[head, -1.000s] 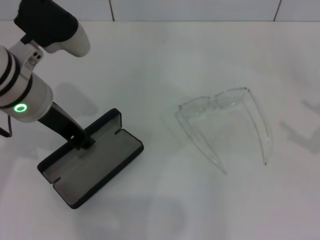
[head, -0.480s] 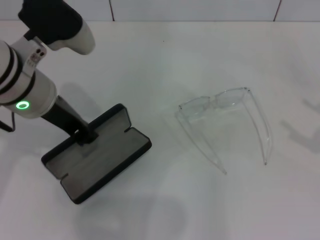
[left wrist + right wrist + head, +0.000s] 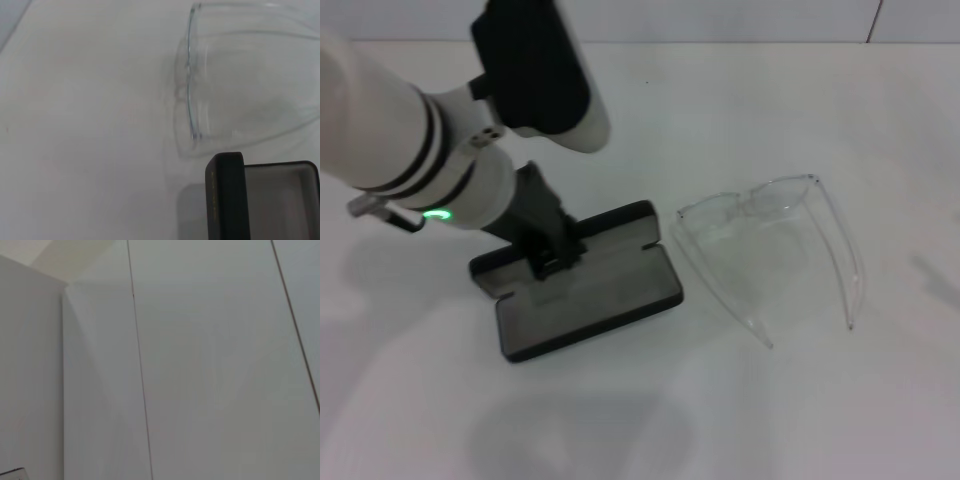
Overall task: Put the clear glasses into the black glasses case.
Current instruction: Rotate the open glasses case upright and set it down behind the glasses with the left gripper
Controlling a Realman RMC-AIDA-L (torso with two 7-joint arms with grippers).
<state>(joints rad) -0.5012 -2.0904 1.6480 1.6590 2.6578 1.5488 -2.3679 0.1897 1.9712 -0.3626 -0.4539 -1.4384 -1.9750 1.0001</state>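
Observation:
The black glasses case point(image 3: 588, 298) is held open above the white table, left of centre in the head view, its grey lining facing up. My left gripper point(image 3: 552, 262) is shut on the case's back edge near the hinge. The clear glasses point(image 3: 750, 207) rest on the table just right of the case, arms unfolded and pointing toward the near edge, a small gap between them and the case. In the left wrist view a corner of the case point(image 3: 227, 200) shows close to the glasses point(image 3: 190, 100). My right gripper is out of view.
The white table point(image 3: 720, 410) runs back to a tiled wall point(image 3: 720, 18). The right wrist view shows only white wall panels point(image 3: 210, 365). My left arm point(image 3: 410, 150) reaches over the table's left side.
My left gripper has carried the open case to the right, turning it, until it is next to the glasses. The glasses have not moved.

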